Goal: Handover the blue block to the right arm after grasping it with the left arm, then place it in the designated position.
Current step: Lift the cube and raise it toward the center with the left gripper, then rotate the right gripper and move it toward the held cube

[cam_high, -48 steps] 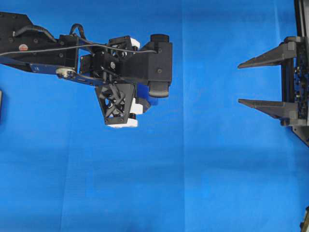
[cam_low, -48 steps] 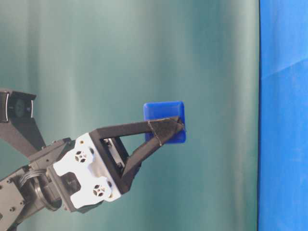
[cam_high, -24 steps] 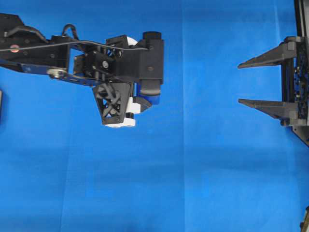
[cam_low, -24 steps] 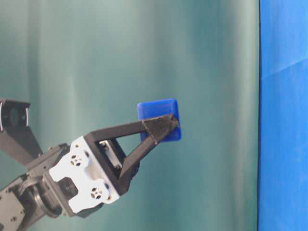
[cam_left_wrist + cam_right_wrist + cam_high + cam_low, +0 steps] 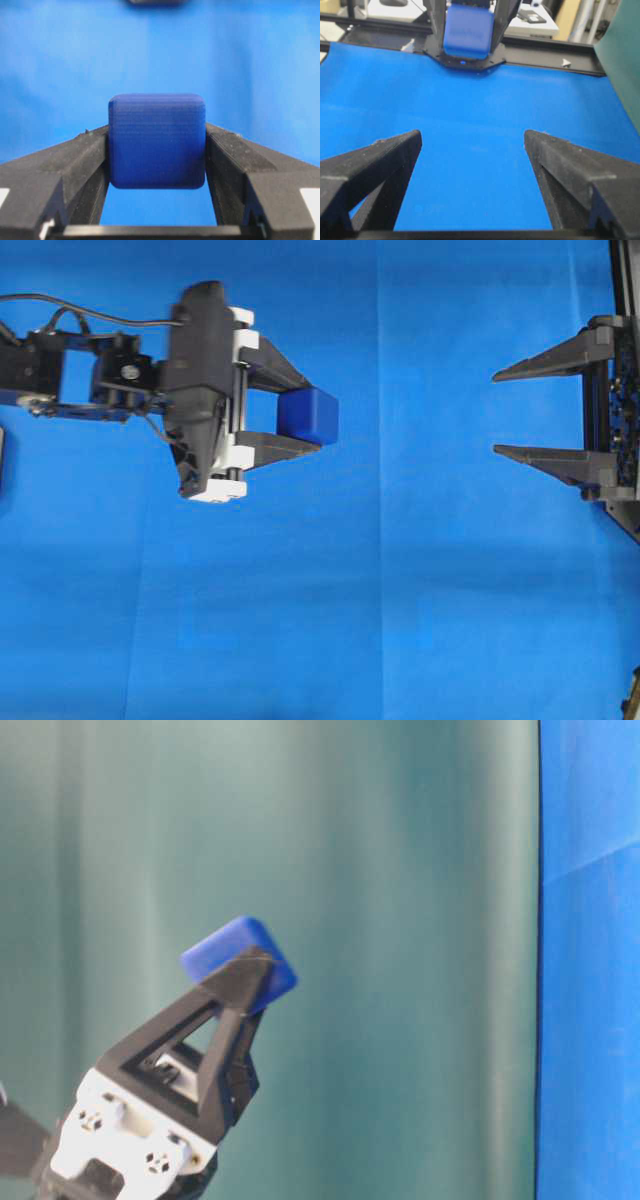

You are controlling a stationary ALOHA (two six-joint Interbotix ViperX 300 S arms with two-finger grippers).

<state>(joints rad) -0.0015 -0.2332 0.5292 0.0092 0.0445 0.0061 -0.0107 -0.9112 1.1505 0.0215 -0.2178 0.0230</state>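
Block (image 5: 308, 415) pinched between fingertips of left gripper (image 5: 312, 400), held in the air above the cloth (image 5: 400, 590), in the left half of the overhead view. A cube, so no long axis; flat face turned toward the right gripper (image 5: 497, 411), tilted corner-up in the table-level view (image 5: 240, 963). Gripped on two opposite sides (image 5: 156, 141). Right gripper spread wide, empty, well apart from the block, fingers (image 5: 375, 165) pointing at it (image 5: 468, 30). No containers in sight.
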